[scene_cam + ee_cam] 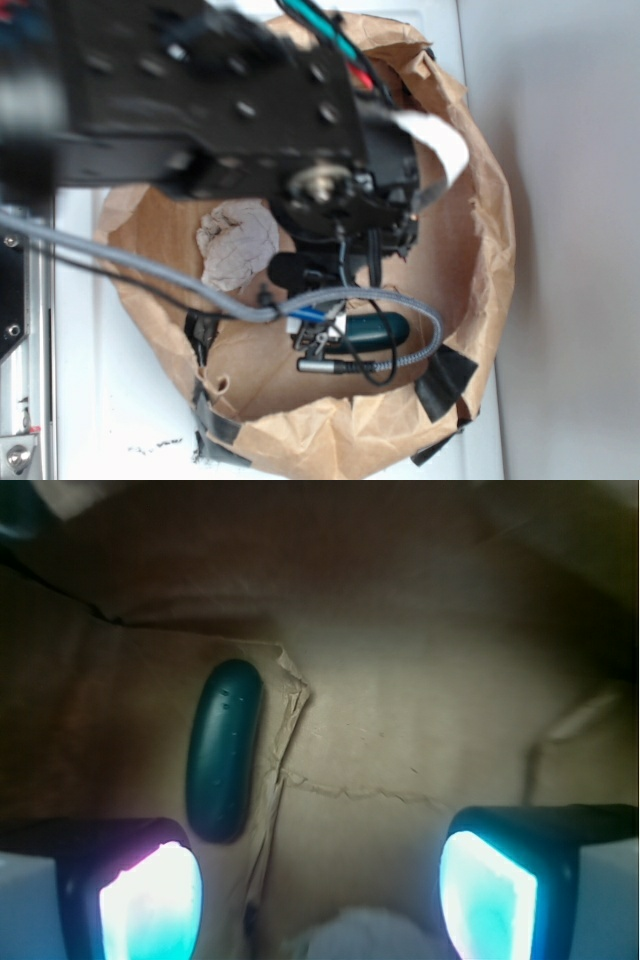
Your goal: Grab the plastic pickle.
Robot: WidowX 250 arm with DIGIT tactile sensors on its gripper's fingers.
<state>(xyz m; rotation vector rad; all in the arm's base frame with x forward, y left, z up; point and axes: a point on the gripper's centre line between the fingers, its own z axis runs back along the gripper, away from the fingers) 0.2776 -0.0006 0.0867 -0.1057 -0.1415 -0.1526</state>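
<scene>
Wrist view: gripper (320,890) jaws spread wide, holding nothing; plastic pickle (224,748) lies on brown paper bag (420,730), just above left finger (150,895).

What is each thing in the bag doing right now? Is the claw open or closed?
plastic pickle: lying flat on the bag's floor, free, just ahead of one finger, not between the fingers.
gripper: open, fingers wide apart, holding nothing.
paper wad: crumpled, resting on the bag's floor beside the arm.
paper bag: open, its walls standing around everything, the rim torn and patched with black tape.
</scene>
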